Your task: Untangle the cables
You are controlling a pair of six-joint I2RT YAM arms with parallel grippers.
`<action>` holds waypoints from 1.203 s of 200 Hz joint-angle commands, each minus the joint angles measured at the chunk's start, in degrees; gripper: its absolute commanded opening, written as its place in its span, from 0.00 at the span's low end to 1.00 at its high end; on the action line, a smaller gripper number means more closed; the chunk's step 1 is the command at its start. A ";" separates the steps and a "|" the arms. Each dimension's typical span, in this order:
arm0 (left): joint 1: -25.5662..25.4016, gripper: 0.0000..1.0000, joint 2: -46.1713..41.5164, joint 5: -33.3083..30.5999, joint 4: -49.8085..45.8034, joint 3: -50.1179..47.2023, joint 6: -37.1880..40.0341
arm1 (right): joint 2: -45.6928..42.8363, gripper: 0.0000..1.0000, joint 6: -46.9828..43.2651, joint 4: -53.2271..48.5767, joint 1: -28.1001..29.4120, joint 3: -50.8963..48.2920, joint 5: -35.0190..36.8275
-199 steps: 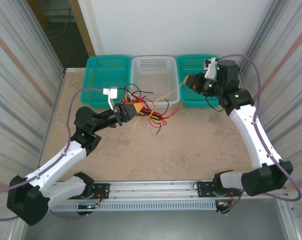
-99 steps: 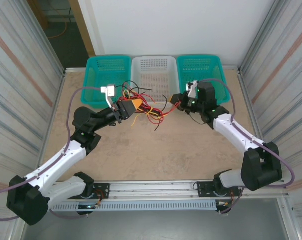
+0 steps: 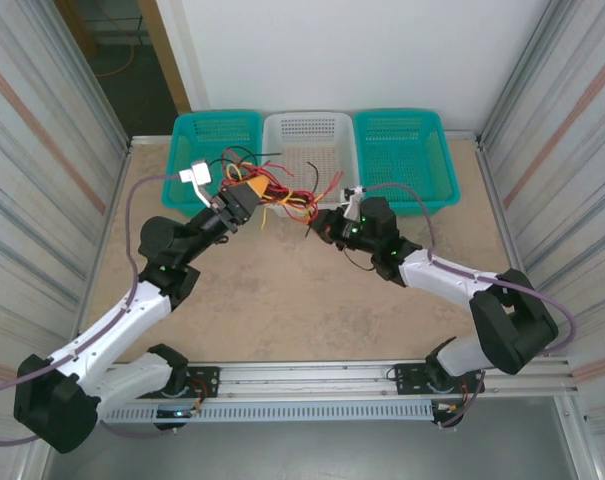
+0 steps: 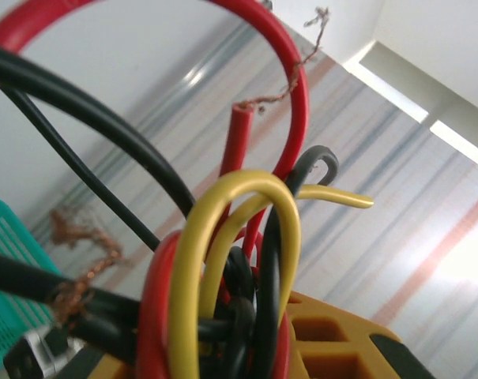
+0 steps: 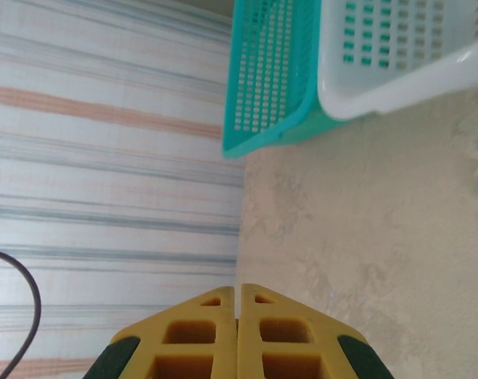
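Cables (image 3: pixel 290 198) in left claw (image 3: pixel 246 193)

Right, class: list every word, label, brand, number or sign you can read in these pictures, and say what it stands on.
None: no text can be read anywhere.
The cables, the baskets and the table carry no legible words, labels or numbers.

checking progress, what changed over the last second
The right gripper swung from over the right teal basket leftward and nearer, to the right end of the cables. The left gripper, clamped on them, carried them slightly farther and left. The white basket and left teal basket stayed put.
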 commanded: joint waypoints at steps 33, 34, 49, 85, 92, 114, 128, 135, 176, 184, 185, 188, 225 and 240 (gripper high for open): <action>1.09 0.00 -3.83 -12.14 -1.85 1.54 10.53 | -0.94 0.00 0.51 1.67 10.10 -3.30 7.76; 1.10 0.00 -3.89 -12.21 -1.89 1.49 10.73 | -1.09 0.00 0.36 1.57 10.27 -3.34 7.95; 1.71 0.00 -4.19 -13.35 -3.76 1.38 12.76 | -4.20 0.00 -1.78 -1.48 12.69 -3.90 10.83; 2.25 0.00 -5.29 -18.82 -11.28 1.04 17.39 | -13.82 0.00 -10.29 -13.75 17.55 -1.76 17.50; 2.25 0.00 -5.77 -20.81 -13.10 0.77 17.97 | -15.74 0.00 -11.81 -15.75 18.30 -1.24 18.86; 2.42 0.00 -6.83 -24.15 -17.13 -0.50 19.99 | -20.85 0.00 -16.23 -22.21 19.88 1.44 22.76; 2.43 0.00 -7.33 -24.08 -17.69 -1.79 20.20 | -23.28 0.00 -19.42 -27.09 19.93 4.59 24.63; 2.42 0.00 -7.58 -23.82 -17.98 -2.45 20.24 | -24.41 0.00 -21.11 -29.11 19.94 6.20 25.40; 2.51 0.00 -7.26 -19.70 -19.26 -4.81 20.59 | -27.18 0.00 -29.00 -37.01 19.94 15.91 28.32; 2.51 0.00 -7.23 -19.27 -19.25 -5.34 20.59 | -27.46 0.00 -30.31 -37.83 19.93 17.48 28.65; 2.51 0.00 -7.22 -19.25 -19.25 -5.42 20.55 | -27.49 0.00 -30.48 -37.91 19.93 17.68 28.68; 2.51 0.00 -7.28 -19.07 -19.24 -5.62 20.56 | -27.56 0.00 -30.88 -38.13 19.93 18.18 28.76; 2.52 0.00 -6.72 -15.43 -18.73 -7.56 19.33 | -29.30 0.00 -35.07 -38.35 18.36 22.03 28.08; 2.51 0.00 -5.98 -11.95 -18.03 -7.87 18.62 | -29.52 0.00 -35.30 -39.89 15.57 23.79 27.03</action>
